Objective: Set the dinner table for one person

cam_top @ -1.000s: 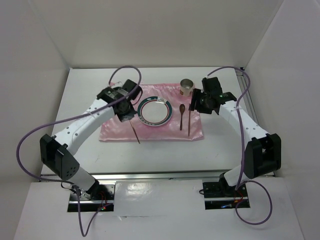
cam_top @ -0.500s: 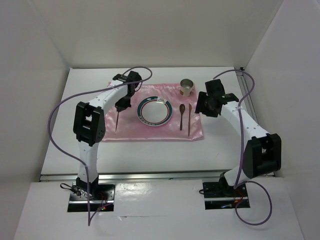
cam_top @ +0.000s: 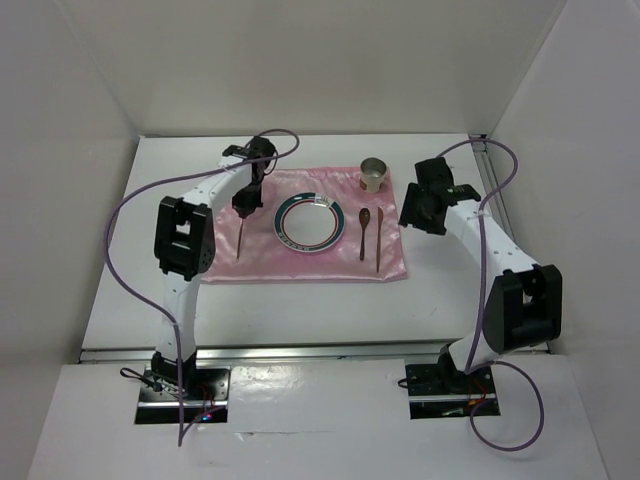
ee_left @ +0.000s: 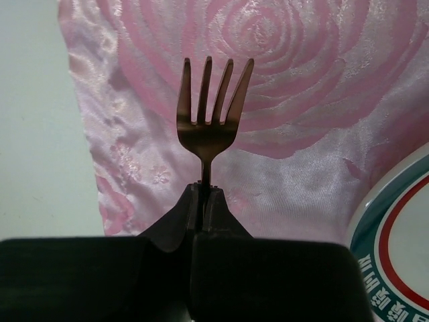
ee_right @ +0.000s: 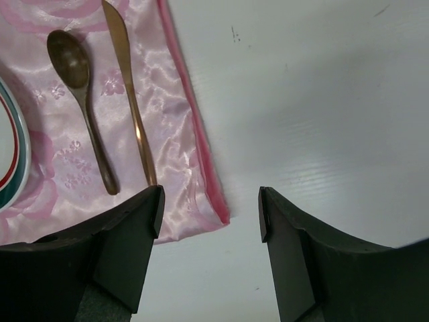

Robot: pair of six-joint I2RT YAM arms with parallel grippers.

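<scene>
**Fork pinched in L fingers point(ee_left: 203, 201), over cloth at plate's 9 o'clock; R fingers point(ee_right: 134, 235) spread wide, empty.**
Counter point(cam_top: 140, 300): white slab under everything, bare at near edge, walls close at 9, 12 & 3. Fork point(ee_left: 211, 131): light, stiff, slick metal, gripped by handle w/ tines ahead, prob. pivots if nudged. Cloth point(cam_top: 300, 262) soft, may bunch. Free strip betw. fork & plate point(cam_top: 281, 222); spoon point(cam_top: 365, 232), knife point(cam_top: 379, 250) at plate's 3; cup point(cam_top: 373, 175) at 1.

White arm links point(cam_top: 487, 250), black joints point(cam_top: 182, 238), purple cables point(cam_top: 108, 237), black pincer fingers point(ee_right: 124, 248).
</scene>
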